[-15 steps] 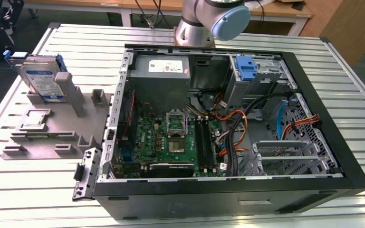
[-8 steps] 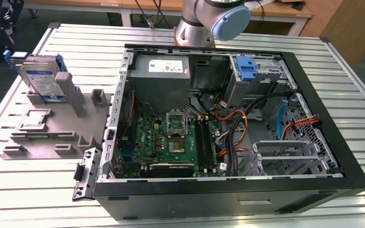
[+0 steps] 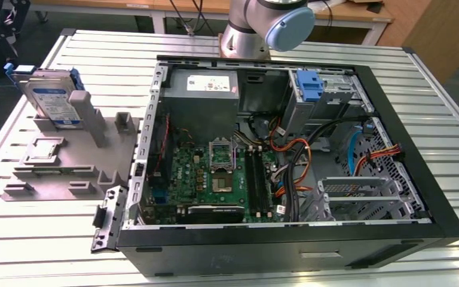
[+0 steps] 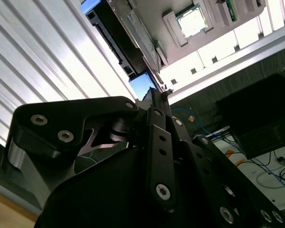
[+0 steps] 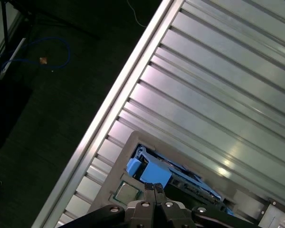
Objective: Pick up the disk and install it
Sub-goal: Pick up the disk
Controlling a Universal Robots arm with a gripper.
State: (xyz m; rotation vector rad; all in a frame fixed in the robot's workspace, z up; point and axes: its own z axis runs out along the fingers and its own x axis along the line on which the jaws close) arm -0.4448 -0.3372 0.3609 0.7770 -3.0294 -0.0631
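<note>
Claw (image 5: pixel 154 186) closed, empty, clear of upright disk (image 3: pixel 52 98)

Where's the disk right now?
At the exterior view's left, the disk stands upright in the grey holder on the table, beside the open computer case.

The flat silver-grey metal disk (image 3: pixel 52 98) stands upright on a grey plastic fixture (image 3: pixel 54 172), on the ribbed metal surface (image 3: pixel 46 242), at the exterior view's left of the open black computer case (image 3: pixel 293 239).

Ribbed silver-grey metal table (image 3: pixel 441 128) — wooden furniture (image 3: pixel 433 30) behind, dark floor (image 5: pixel 42 123) with a loose blue cable (image 5: pixel 68 47)
</note>
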